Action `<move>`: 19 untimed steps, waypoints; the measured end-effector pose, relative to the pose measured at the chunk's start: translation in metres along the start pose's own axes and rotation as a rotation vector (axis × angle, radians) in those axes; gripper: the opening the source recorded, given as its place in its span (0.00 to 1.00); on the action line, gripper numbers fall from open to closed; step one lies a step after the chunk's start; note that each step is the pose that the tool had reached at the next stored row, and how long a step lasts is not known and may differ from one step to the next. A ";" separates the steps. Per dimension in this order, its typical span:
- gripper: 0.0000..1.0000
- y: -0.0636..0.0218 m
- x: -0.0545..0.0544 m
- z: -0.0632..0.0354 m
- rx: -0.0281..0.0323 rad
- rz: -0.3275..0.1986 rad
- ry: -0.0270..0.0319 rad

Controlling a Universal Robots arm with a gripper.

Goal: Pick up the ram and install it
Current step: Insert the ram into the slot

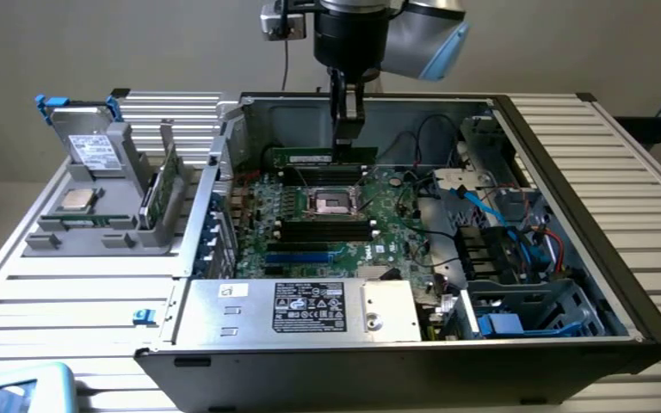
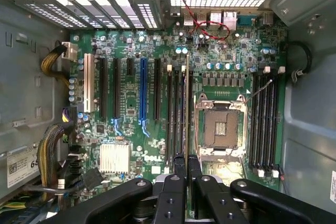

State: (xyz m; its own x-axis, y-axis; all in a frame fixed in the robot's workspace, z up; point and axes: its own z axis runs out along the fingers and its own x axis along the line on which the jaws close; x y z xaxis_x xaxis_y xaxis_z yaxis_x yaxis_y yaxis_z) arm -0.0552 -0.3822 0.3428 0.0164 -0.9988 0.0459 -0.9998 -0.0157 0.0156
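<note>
While the gripper (image 1: 348,129) is closed almost fully on the ram (image 1: 302,156), the stick hangs level inside the open computer case (image 1: 560,172). In the exterior view it is at twelve o'clock from the empty processor socket (image 1: 333,203), and the black memory slots (image 1: 326,230) lie at six o'clock of that socket.

In the wrist view, the ram (image 2: 188,103) shows edge-on as a thin pale line running out from the fingers (image 2: 179,167). It is over the motherboard (image 2: 121,124), beside a nearer bank of slots (image 2: 176,114).

It looks light, stiff and fragile. It is best pinched mid-length on its flat faces, clear of the contact edge.
</note>
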 end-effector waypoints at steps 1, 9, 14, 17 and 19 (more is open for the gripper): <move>0.13 -0.0003 -0.002 0.0004 -0.0001 0.000 0.0019; 0.13 -0.0012 -0.005 0.0112 -0.0017 0.000 0.0082; 0.13 -0.0014 -0.005 0.0181 -0.0019 0.004 0.0145; 0.13 -0.0018 -0.005 0.0219 -0.0022 0.009 0.0188; 0.13 -0.0026 -0.005 0.0255 -0.0025 0.014 0.0188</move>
State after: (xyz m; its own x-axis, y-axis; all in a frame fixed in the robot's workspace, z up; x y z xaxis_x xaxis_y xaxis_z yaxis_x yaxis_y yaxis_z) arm -0.0530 -0.3786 0.3171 0.0031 -0.9979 0.0649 -0.9998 -0.0020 0.0173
